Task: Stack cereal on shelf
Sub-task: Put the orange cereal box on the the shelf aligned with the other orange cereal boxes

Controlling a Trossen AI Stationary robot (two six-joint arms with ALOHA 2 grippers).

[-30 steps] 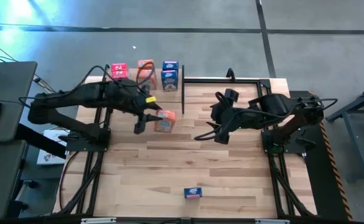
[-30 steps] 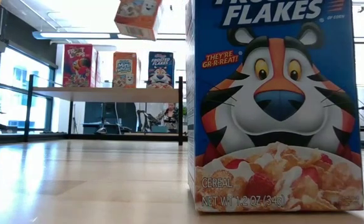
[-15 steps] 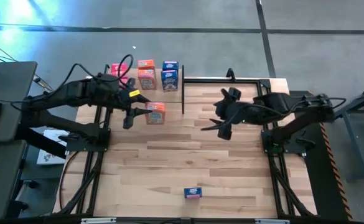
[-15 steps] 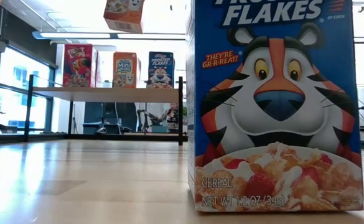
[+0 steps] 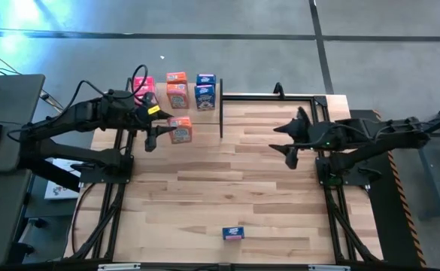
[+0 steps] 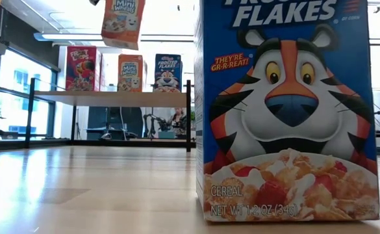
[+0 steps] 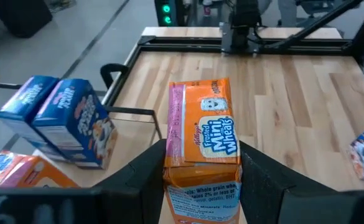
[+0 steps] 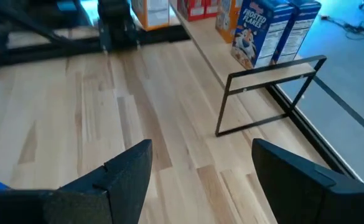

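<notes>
An orange cereal box (image 5: 180, 129) hangs in the air just in front of the shelf (image 5: 159, 105), with my left gripper (image 5: 164, 132) shut on it. On the shelf stand pink-red (image 6: 81, 68), orange (image 6: 130, 73) and blue (image 6: 167, 73) cereal boxes. A lone blue box (image 5: 233, 233) stands upright on the table by the near edge and fills the low view (image 6: 287, 110). My right gripper (image 5: 287, 144) hovers open over the table's right part with nothing between its fingers (image 8: 129, 174). My left gripper pinches the orange box between its two fingers, which lie on two opposite sides (image 7: 172, 171) at the box's near end. The fingers come from the table's left, slanting down. The box sticks out beyond the fingers, tilted and lifted clear of table and shelf.
A thin black post (image 5: 221, 113) marks the shelf's right end, and a black frame (image 8: 269, 93) runs along the table's far edge. Bare plank tabletop (image 5: 227, 181) lies between the arms and toward the near edge.
My left gripper has carried the orange box toward the table's far left corner, closer to the shelf, keeping it clear of the table. My right gripper has drawn back toward the table's right edge and stayed open.
</notes>
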